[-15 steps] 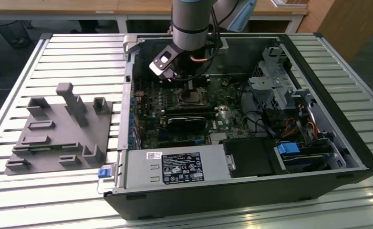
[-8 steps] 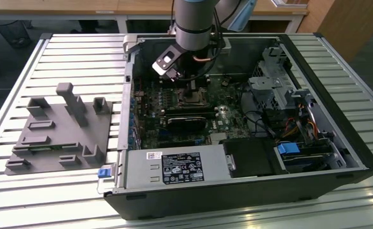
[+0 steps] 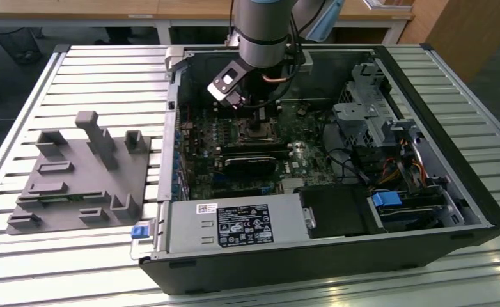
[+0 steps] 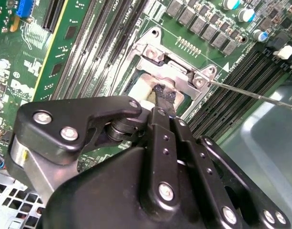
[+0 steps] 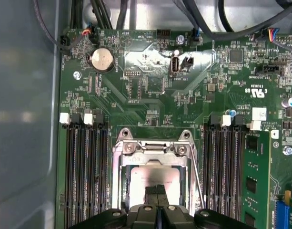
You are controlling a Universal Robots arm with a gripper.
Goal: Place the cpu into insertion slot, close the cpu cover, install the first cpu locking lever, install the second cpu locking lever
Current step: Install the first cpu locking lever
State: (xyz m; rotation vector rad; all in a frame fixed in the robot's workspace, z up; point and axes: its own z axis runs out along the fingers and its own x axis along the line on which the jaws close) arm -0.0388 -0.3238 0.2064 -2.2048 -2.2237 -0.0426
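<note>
The cpu (image 5: 150, 177) shows its dull silver top inside the insertion slot (image 5: 120, 177) on the green board. The metal cpu cover (image 5: 150, 148) lies flat around it. My gripper (image 5: 156, 190) is shut, and its black fingertips (image 4: 163, 97) rest on the chip's top near the cover's edge. One thin locking lever (image 4: 250, 94) sticks out from the socket corner over the memory slots and runs beside the socket (image 5: 197, 174). In the exterior view the gripper (image 3: 256, 119) reaches down into the open computer case over the socket (image 3: 257, 132).
Long black memory slots (image 5: 86, 176) flank the socket on both sides (image 5: 226, 176). Cables (image 5: 107, 14) hang at the board's edge. A grey fixture tray (image 3: 79, 173) sits on the slatted table at the exterior view's left. Drive bays (image 3: 378, 115) and a power supply (image 3: 233, 225) fill the case.
</note>
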